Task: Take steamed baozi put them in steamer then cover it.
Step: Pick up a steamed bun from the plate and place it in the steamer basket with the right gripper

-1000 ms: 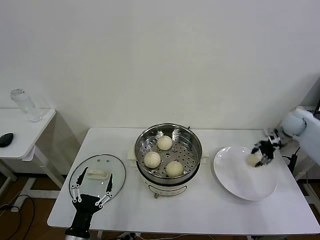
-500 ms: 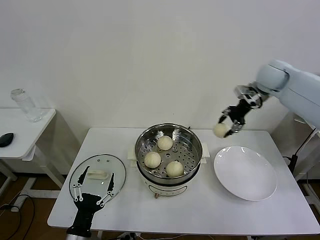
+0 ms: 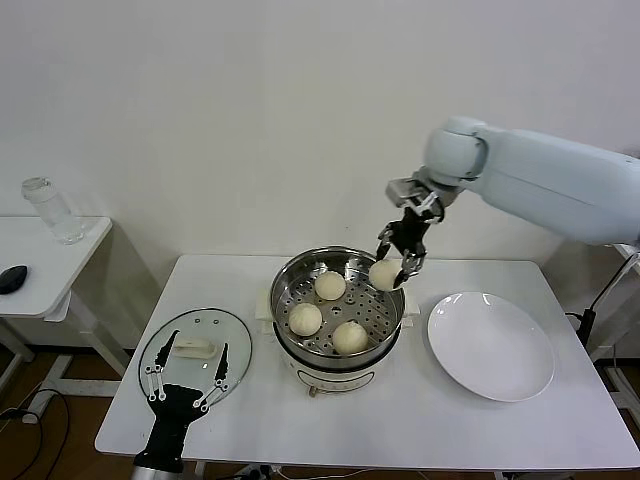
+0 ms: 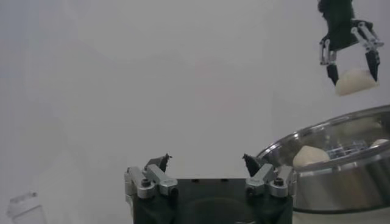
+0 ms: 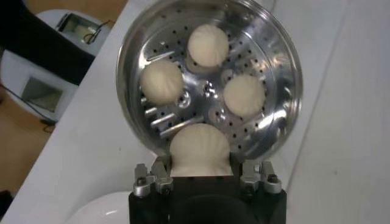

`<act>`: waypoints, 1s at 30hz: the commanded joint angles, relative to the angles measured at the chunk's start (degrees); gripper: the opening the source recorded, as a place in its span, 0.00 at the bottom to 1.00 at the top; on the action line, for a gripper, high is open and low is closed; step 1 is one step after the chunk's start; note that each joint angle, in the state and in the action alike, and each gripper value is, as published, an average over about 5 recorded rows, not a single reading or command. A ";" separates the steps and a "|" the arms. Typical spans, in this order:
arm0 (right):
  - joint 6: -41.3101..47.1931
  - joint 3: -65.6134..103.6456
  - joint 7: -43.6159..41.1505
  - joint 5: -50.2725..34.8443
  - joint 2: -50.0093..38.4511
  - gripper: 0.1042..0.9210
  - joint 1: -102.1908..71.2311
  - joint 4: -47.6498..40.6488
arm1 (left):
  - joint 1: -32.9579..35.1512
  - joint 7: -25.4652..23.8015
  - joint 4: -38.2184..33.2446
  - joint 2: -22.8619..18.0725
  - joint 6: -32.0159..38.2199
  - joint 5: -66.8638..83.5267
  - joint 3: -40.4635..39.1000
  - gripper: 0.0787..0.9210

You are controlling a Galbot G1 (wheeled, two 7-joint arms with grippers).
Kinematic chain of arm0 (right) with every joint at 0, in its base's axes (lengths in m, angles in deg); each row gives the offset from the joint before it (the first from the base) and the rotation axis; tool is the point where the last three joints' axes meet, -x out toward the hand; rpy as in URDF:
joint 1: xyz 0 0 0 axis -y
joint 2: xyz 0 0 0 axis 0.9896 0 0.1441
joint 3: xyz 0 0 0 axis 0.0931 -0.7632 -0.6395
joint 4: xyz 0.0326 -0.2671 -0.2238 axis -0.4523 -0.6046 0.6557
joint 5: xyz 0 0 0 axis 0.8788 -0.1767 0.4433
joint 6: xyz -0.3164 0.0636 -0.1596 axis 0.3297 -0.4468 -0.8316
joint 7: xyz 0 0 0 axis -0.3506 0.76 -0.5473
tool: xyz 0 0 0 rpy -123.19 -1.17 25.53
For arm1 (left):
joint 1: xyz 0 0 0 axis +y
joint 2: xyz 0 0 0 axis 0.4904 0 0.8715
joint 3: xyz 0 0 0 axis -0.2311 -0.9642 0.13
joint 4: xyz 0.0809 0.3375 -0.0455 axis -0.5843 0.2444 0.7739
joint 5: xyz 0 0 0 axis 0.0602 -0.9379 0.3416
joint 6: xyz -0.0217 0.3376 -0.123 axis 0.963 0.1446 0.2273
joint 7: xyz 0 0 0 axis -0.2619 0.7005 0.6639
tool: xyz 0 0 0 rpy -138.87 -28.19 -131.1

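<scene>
Stainless steamer point(image 3: 337, 300) sits directly below my right hand point(image 3: 396, 262) pinching the fourth baozi point(image 3: 385, 274) over its right-rear rim, free slot beneath; left hand point(image 3: 186, 383) spread by the lid point(image 3: 195, 345).

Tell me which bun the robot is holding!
Find the shiny steamer in the middle of the white table. Just above its right rim, the right gripper is shut on one baozi, the only bun in the air; the other three sit inside.

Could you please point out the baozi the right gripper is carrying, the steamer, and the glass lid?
Carried baozi point(image 3: 385, 274), head view: middle of the bun's visible dome.
Steamer point(image 3: 290, 273), head view: bare steel of its left rim.
Glass lid point(image 3: 193, 346), head view: its white handle.
</scene>
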 commanded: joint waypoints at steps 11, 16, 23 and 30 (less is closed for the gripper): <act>0.53 -1.91 1.44 7.05 7.76 0.67 -7.85 -5.94 | -0.04 0.11 0.20 -0.04 0.27 0.13 0.59 0.88; 0.44 -1.68 2.02 7.49 8.18 0.68 -8.97 -6.85 | -0.25 0.13 0.23 0.02 0.24 0.14 0.61 0.88; 0.00 -1.58 3.10 8.15 8.76 0.69 -9.82 -7.59 | -0.16 0.20 0.34 0.01 0.39 0.15 0.83 0.88; -0.51 -0.93 3.77 8.12 8.52 0.81 -9.54 -7.11 | -0.19 0.19 0.19 -0.03 0.32 0.14 0.76 0.88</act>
